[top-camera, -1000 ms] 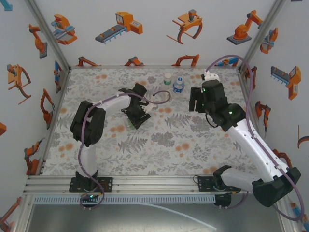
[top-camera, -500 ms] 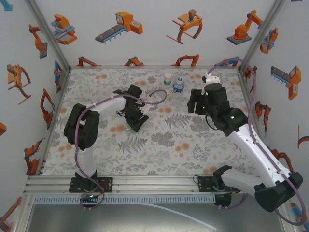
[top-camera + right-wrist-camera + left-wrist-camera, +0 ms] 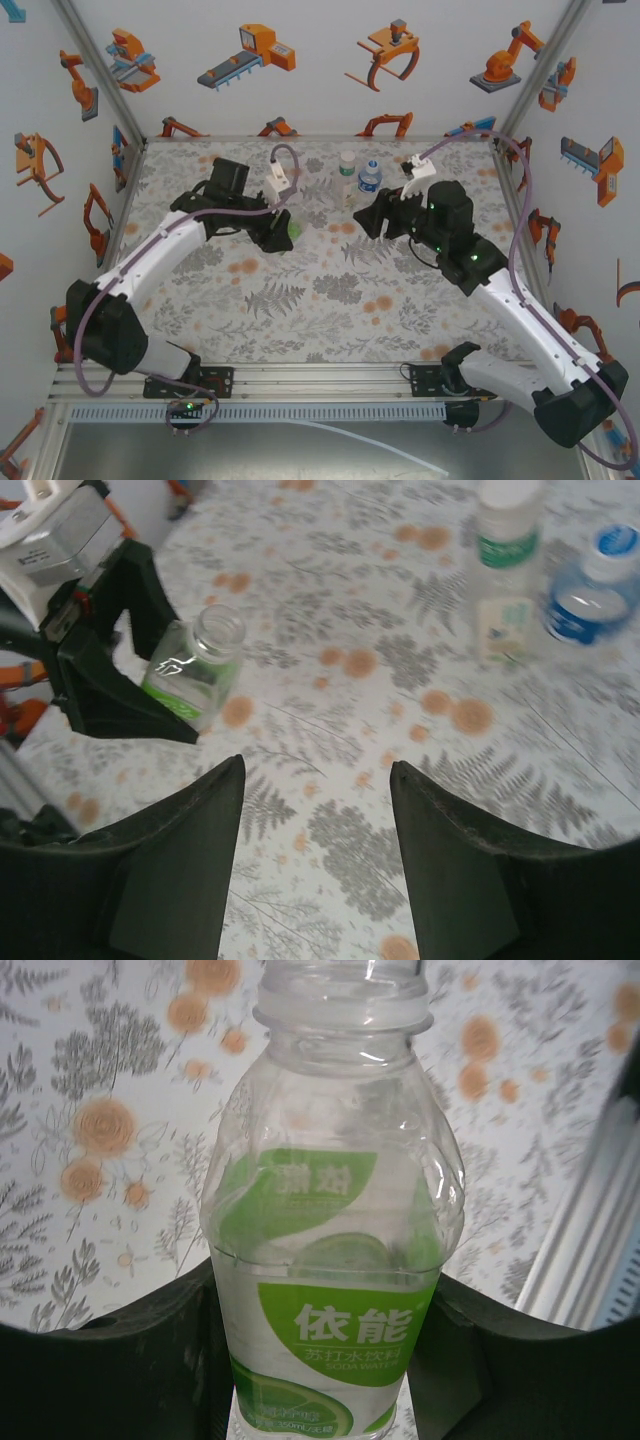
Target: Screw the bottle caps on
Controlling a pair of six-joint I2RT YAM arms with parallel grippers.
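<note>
My left gripper (image 3: 284, 231) is shut on a clear bottle with a green-and-white label (image 3: 335, 1260), held off the table at mid-left. Its neck (image 3: 219, 626) is open, with no cap on it. The black fingers (image 3: 150, 1350) press on both sides of the label. My right gripper (image 3: 315, 780) is open with nothing between its fingers and hangs just right of the held bottle (image 3: 293, 228); from above the right gripper (image 3: 368, 220) is at mid-table. Two more bottles stand at the back: one with a whitish cap (image 3: 507, 540), and a blue-labelled one (image 3: 590, 595), also capped.
The two standing bottles (image 3: 347, 163) (image 3: 370, 177) are close together near the back wall. The flowered table top (image 3: 320, 290) lies bare between the arms and the near rail. Enclosure walls close off the left, right and back.
The left arm has stretched out and carried the bottle up. The right gripper has swung left toward it, its fingers a little narrower.
</note>
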